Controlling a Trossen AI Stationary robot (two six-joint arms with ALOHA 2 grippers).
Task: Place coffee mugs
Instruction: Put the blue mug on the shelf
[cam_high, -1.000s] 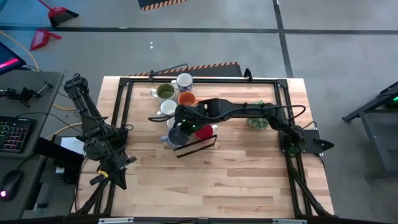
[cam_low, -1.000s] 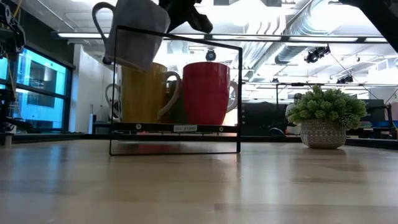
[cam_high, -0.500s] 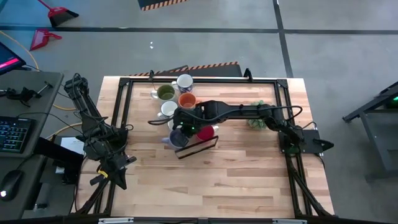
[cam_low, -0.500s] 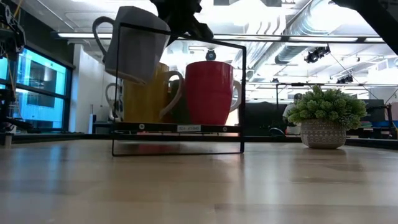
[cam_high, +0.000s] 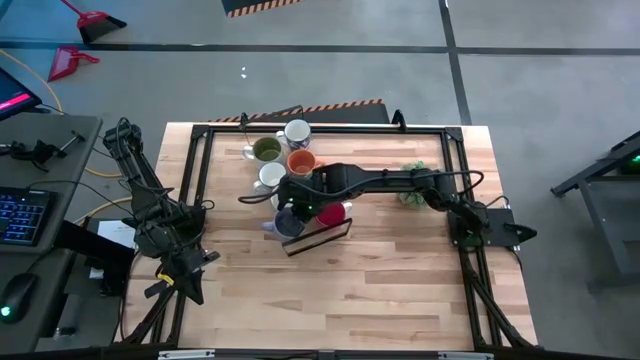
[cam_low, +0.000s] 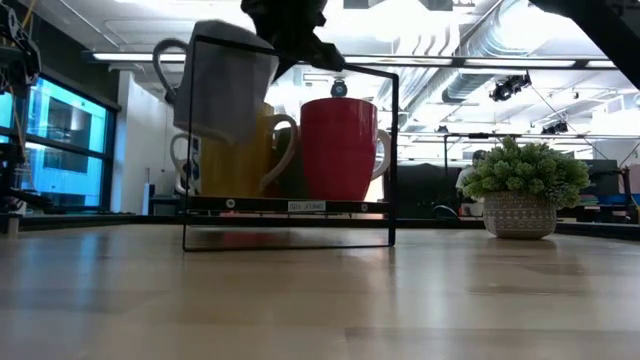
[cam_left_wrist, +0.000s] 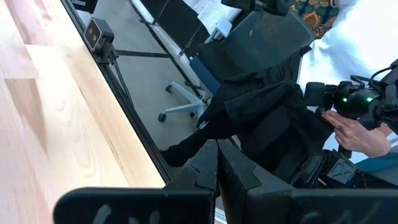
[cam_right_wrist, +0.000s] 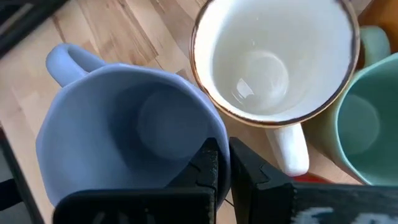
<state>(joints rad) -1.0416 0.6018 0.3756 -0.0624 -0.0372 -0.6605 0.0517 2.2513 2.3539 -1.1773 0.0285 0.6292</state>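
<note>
Right gripper (cam_high: 292, 205) reaches across the counter (cam_high: 380, 290) to the mug cluster near the far edge, left of centre. Its fingers (cam_right_wrist: 208, 163) are pinched narrow on the rim of the blue mug (cam_right_wrist: 130, 130), 1 finger inside the wall, 1 outside. In the low view this mug (cam_low: 225, 85) hangs tilted, clear of the counter, above the black wire rack (cam_low: 290, 150) that carries the red mug (cam_low: 338, 150) and a yellowish mug (cam_low: 235, 160).

Handling, as a judgement: glazed ceramic, rigid, fairly heavy for its size, slick, chips if knocked against neighbours or the rack bar. A rim pinch lets it swing; the wall opposite the handle (cam_right_wrist: 62, 59) looks the steadiest hold.

A white mug (cam_right_wrist: 273, 56) with a brownish rim sits just beside the blue one; a teal mug (cam_right_wrist: 367, 118) is next to it.

Left gripper (cam_left_wrist: 217, 180) is parked above the counter, just inside its left edge, fingers closed on nothing.

Writing: a small label on the rack's lower bar (cam_low: 305, 206), not readable. No brands seen on the mugs.
</note>
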